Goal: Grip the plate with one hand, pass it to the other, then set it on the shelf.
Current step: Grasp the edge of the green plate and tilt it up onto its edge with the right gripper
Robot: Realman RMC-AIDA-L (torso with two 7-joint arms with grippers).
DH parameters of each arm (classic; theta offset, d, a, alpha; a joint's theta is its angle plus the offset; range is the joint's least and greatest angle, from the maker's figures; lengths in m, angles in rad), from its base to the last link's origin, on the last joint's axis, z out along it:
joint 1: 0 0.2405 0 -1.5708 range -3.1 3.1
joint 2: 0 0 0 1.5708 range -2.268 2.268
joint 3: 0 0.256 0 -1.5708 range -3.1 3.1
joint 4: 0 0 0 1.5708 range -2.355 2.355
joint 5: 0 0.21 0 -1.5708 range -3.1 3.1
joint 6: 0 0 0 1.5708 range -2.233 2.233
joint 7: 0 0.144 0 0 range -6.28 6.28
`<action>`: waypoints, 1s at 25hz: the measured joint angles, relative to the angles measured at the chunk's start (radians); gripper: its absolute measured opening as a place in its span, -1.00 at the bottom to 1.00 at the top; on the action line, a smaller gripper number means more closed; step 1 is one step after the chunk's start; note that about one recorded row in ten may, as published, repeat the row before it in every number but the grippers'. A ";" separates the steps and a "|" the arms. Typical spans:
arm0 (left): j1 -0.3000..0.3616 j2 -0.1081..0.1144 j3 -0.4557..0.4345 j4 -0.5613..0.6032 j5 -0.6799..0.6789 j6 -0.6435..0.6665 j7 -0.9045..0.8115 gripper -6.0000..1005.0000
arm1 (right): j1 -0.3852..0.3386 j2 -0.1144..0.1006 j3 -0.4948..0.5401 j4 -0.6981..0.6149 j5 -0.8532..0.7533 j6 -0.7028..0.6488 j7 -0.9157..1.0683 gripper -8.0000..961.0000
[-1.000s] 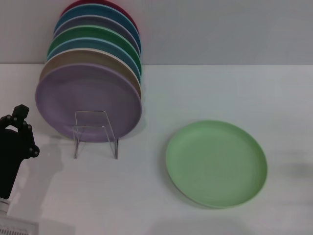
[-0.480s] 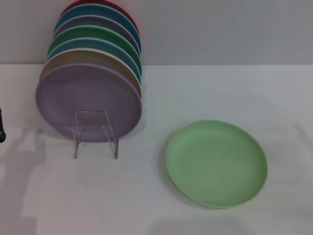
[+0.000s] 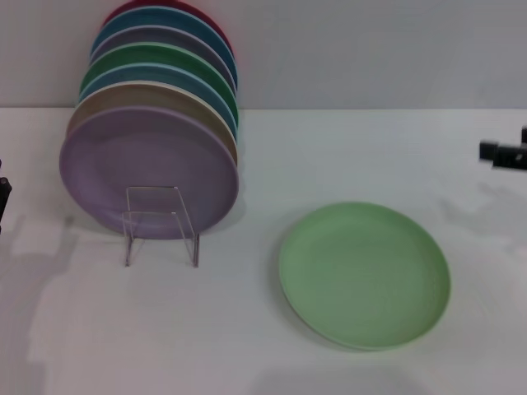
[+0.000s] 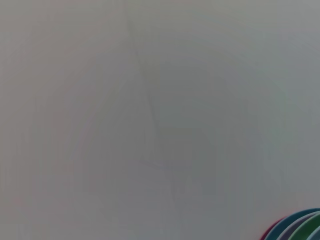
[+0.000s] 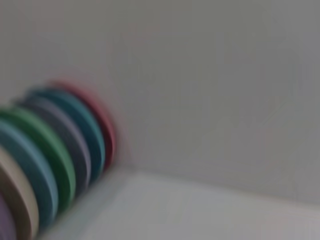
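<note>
Matte light-green plate, round and shallow, flat lower right; metal wire shelf left, fronting upright coloured plates. Right gripper at right edge, grip indiscernible.

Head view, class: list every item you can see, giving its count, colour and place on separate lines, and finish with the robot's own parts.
plate: one, light green, lying flat on the table, right of the shelf and apart from it.
shelf: one, silver wire, standing on the table's left part, front loop facing the camera.
racked plates: seven, standing on edge in the shelf; from front to back lilac, tan, blue, dark green, grey-purple, blue, red.
table: one, white, under everything.
wall: pale grey, behind the table.
right gripper: black, at the right edge, above the table, beyond the plate.
left gripper: dark sliver at the left edge.
</note>
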 joint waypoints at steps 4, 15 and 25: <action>-0.004 0.001 -0.002 0.026 0.000 -0.002 -0.080 0.43 | 0.136 -0.010 -0.001 -0.020 -0.244 0.149 0.183 0.73; 0.001 0.000 -0.002 0.025 0.005 0.004 -0.116 0.69 | 0.263 0.002 -0.047 -0.208 -0.408 0.203 0.211 0.72; 0.005 -0.003 0.012 0.018 0.009 0.009 -0.117 0.68 | 0.281 0.002 -0.105 -0.298 -0.456 0.139 0.204 0.72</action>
